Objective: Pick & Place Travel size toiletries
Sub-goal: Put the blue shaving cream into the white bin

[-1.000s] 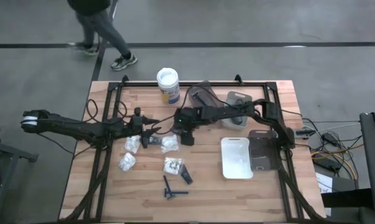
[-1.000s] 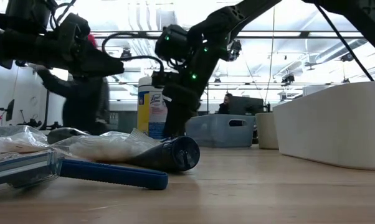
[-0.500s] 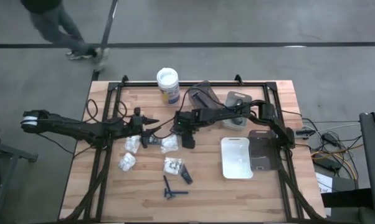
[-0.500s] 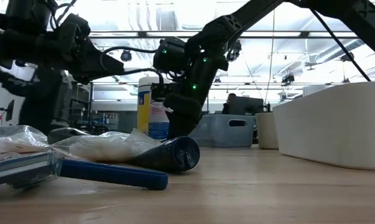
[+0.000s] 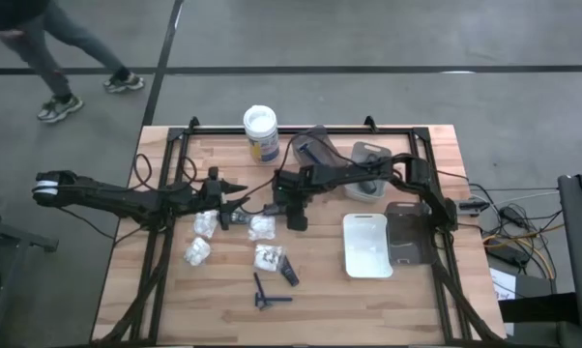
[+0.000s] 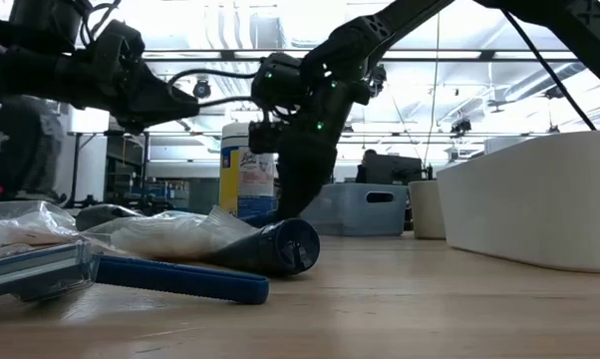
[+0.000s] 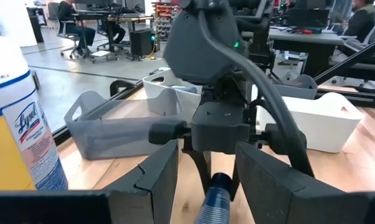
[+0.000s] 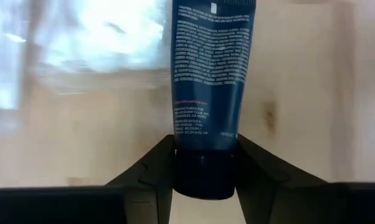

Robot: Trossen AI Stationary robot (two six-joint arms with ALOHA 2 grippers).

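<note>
A dark blue tube [image 8: 206, 68] with white print is held just over the wooden table, and my right gripper [image 8: 205, 171] is shut on it, slanting down near the table's middle [image 5: 294, 213]. My left gripper [image 5: 235, 205] hangs open and level just to the left, pointing at that tube [image 7: 213, 194] without touching it. White packets [image 5: 262, 226], [image 5: 196, 251] lie around. Nearer the front edge are a black tube [image 5: 287, 275] and a blue razor [image 5: 268, 291]. My right gripper pinches the tube's dark cap end [image 8: 204, 182] between its two fingers [image 8: 155, 169], one on each side. The fingers slant down from above and stand across the tube's length. The tube's printed body is held up off the table, stretching away from the fingers.
A white-lidded tub [image 5: 260, 131] stands at the far edge. Grey trays [image 5: 315, 151], [image 5: 370, 172] sit at the far right, with a white tray [image 5: 365, 246] and a dark one [image 5: 408, 234] nearer. A clear packet [image 8: 94, 37] lies beside the tube. A person [image 5: 40, 48] walks beyond the table.
My right gripper has tipped about its wrist over the dark blue tube, which now moves with the gripper. The person beyond the far edge has walked toward the left.
</note>
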